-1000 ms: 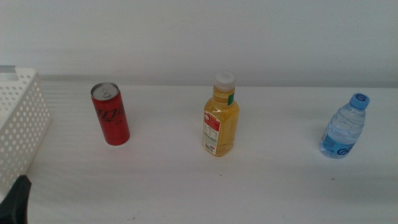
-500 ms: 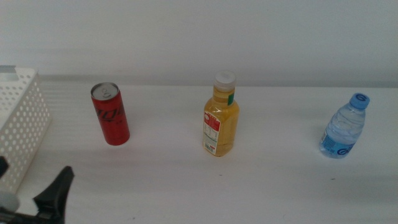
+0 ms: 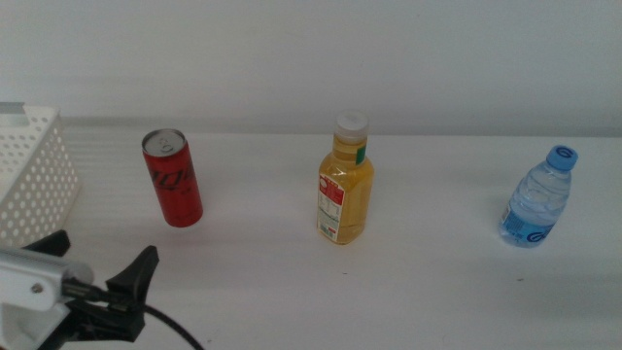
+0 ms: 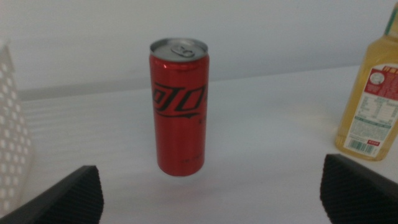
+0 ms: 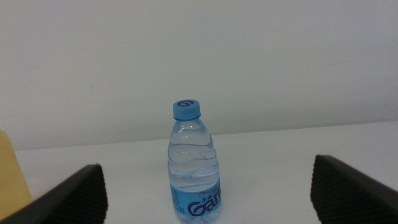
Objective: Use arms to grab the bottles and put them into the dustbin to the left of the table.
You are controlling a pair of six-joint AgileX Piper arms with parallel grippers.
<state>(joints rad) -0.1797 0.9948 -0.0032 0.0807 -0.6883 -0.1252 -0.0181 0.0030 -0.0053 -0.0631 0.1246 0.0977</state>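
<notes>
My left gripper (image 3: 102, 258) at the near left, jaws spread.

Just beyond it stands the red can (image 3: 173, 178), upright on the table (image 3: 437, 292), with the white basket (image 3: 34, 180) to its left. The juice bottle (image 3: 345, 190) stands mid-table, the water bottle (image 3: 539, 197) far right; my right gripper (image 5: 205, 186) faces it, spread.

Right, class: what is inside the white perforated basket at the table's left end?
Only the white perforated basket's outer wall and rim show; its wall hides the interior, so its contents cannot be seen. The red can, juice bottle and water bottle all stand outside it on the table.
</notes>
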